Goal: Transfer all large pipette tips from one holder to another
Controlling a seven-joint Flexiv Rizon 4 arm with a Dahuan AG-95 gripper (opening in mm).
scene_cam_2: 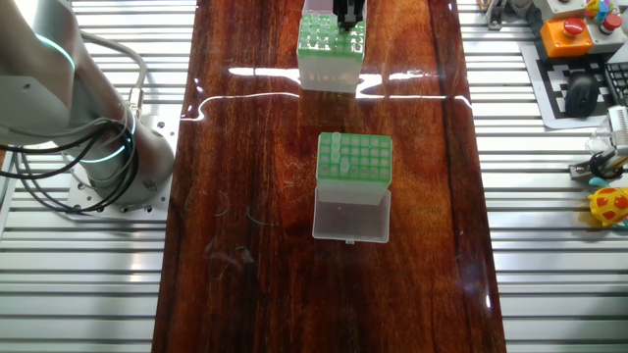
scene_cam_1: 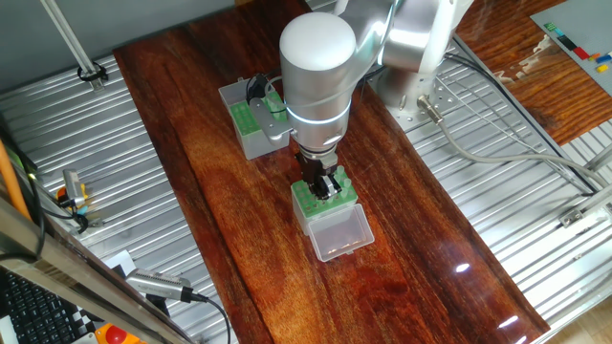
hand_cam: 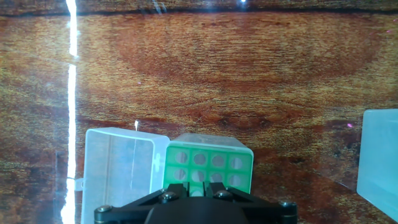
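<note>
Gripper (scene_cam_1: 326, 183) sits directly over the green hole-grid top of the clear-sided holder (scene_cam_1: 330, 205), fingers down at the grid. Jaw state: cannot tell; fingertips are hidden by the black gripper body in the hand view and too small in both fixed views. Whether a tip is held: not visible.

Clear-sided holder: small box, pale see-through walls, clear hinged lid (scene_cam_1: 339, 232) open, held up off the surface at the box's top edge. In the hand view the grid shows round holes in rows; those seen look empty.

Grey-sided holder (scene_cam_2: 353, 160): slightly bigger box, opaque sides, green grid top, whitish lid (scene_cam_2: 351, 216) open and lying flat. Well apart from the gripper, along the surface (scene_cam_2: 245, 294). Large pipette tips (scene_cam_2: 333, 155): pale, translucent, one column standing along the left grid edge in the other fixed view, approx. 4; exact count unclear.

Surface: dark glossy wood w/ glare streaks. Qty: 2 holders, 1 gripper.
</note>
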